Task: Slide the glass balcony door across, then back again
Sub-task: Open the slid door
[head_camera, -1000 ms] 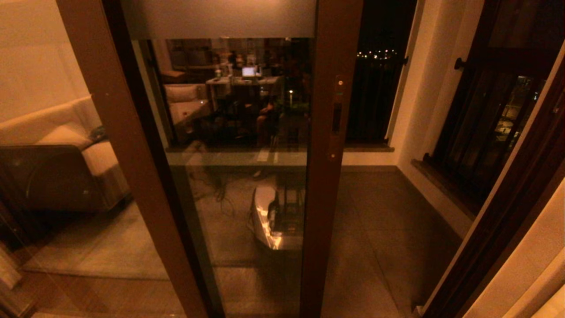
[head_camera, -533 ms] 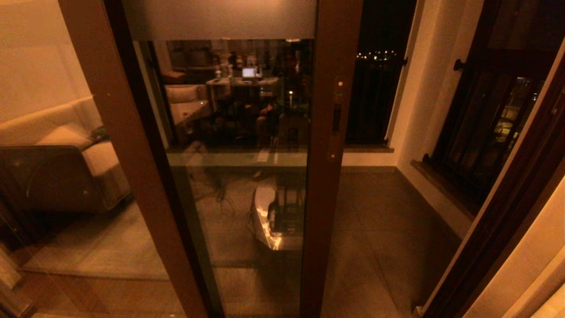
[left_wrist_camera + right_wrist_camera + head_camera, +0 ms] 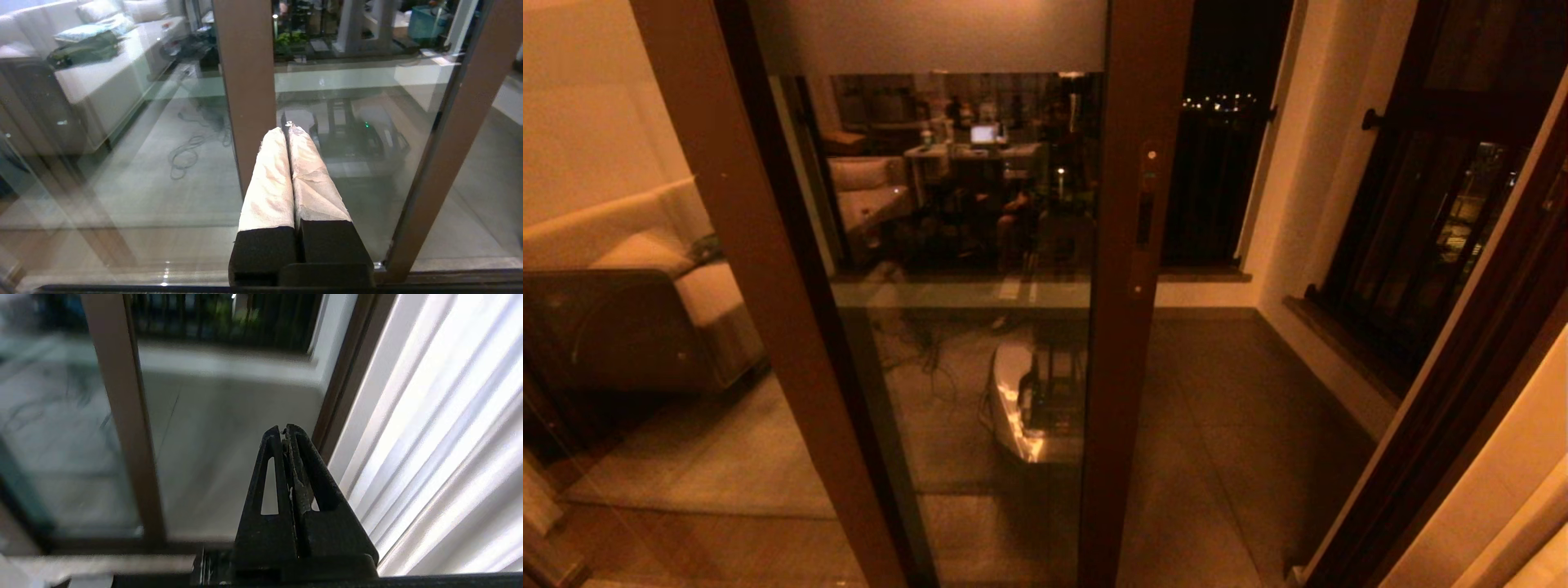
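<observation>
Door: the glass balcony door (image 3: 964,269) fills the centre of the head view, a tall glass panel in brown frame w/ a frosted band along its top.
Door position: slid partway across; its right stile (image 3: 1131,327) stands mid-view, w/ an open gap to the right of it showing the balcony floor (image 3: 1241,425).
Handle: narrow dark recessed handle slot (image 3: 1145,219) sits in that stile, at about upper-middle height in the view.
Glass: reflects a lit room, incl. a pale sofa (image 3: 621,253) on the left.
Beyond gap: dark barred window (image 3: 1413,237) on the right wall of the balcony.
Left pincer (image 3: 288,127): seen in left wrist view; two cloth-wrapped fingers (image 3: 269,179) pressed together, closed on nothing, pointing at the glass close to a brown frame post (image 3: 247,85).
Right pincer (image 3: 284,430): seen in right wrist view; black fingers closed together, holding nothing, aimed at the open gap between a brown stile (image 3: 122,412) and white curtain (image 3: 441,437).
Contact: neither pincer touches the door; neither arm shows in the head view.
</observation>
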`<state>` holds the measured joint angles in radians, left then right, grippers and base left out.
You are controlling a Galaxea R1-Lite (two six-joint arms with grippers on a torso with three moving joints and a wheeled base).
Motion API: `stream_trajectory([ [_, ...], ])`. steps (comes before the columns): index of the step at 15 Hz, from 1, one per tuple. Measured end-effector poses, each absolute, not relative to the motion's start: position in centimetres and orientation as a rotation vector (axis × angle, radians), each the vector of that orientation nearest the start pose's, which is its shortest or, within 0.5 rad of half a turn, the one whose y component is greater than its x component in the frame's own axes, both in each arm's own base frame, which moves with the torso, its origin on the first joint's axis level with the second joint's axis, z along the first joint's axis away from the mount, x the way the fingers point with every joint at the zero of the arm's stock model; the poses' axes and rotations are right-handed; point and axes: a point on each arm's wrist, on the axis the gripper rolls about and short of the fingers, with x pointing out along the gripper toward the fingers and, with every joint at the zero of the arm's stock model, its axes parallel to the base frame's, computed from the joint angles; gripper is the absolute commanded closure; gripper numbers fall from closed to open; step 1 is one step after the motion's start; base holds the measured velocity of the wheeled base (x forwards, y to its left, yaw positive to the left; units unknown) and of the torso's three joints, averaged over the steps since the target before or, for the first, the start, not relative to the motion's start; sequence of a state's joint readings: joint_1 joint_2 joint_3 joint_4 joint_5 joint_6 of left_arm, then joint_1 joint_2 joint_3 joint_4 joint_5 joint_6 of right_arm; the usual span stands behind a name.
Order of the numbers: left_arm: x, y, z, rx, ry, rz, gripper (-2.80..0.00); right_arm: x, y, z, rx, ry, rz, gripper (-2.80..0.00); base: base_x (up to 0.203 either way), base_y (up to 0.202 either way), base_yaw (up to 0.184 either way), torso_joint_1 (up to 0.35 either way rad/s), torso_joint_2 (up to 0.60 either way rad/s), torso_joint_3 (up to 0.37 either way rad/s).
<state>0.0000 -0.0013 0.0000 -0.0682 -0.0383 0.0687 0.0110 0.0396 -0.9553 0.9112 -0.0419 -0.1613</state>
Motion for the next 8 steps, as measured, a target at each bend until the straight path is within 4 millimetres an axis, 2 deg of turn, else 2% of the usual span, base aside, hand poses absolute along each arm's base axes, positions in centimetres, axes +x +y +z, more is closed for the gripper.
stream_trajectory([
  [1,-2.3,-0.1,8.2,0.07,-0.071,-0.036,0.0,-13.9,-0.2,18.6,-0.161,0.027,-0.028,0.0,0.0,0.0,0.0,0.0,0.0,0.0],
  [3,-2.3,-0.1,8.2,0.07,-0.071,-0.036,0.0,-10.5,-0.1,15.9,-0.176,0.088,-0.023,0.0,0.0,0.0,0.0,0.0,0.0,0.0],
  [5,-2.3,-0.1,8.2,0.07,-0.071,-0.035,0.0,-6.1,-0.1,11.6,-0.193,0.156,-0.012,0.0,0.0,0.0,0.0,0.0,0.0,0.0],
  [6,-2.3,-0.1,8.3,0.07,-0.072,-0.036,0.0,-4.6,-0.1,9.6,-0.184,0.172,-0.002,0.0,0.0,0.0,0.0,0.0,0.0,0.0],
  [7,-2.3,-0.1,8.3,0.07,-0.072,-0.036,0.0,-3.5,0.0,8.1,-0.17,0.156,0.008,0.0,0.0,0.0,0.0,0.0,0.0,0.0],
  [8,-2.3,-0.1,8.2,0.07,-0.071,-0.036,0.0,-2.9,0.0,7.5,-0.156,0.115,0.016,0.0,0.0,0.0,0.0,0.0,0.0,0.0],
])
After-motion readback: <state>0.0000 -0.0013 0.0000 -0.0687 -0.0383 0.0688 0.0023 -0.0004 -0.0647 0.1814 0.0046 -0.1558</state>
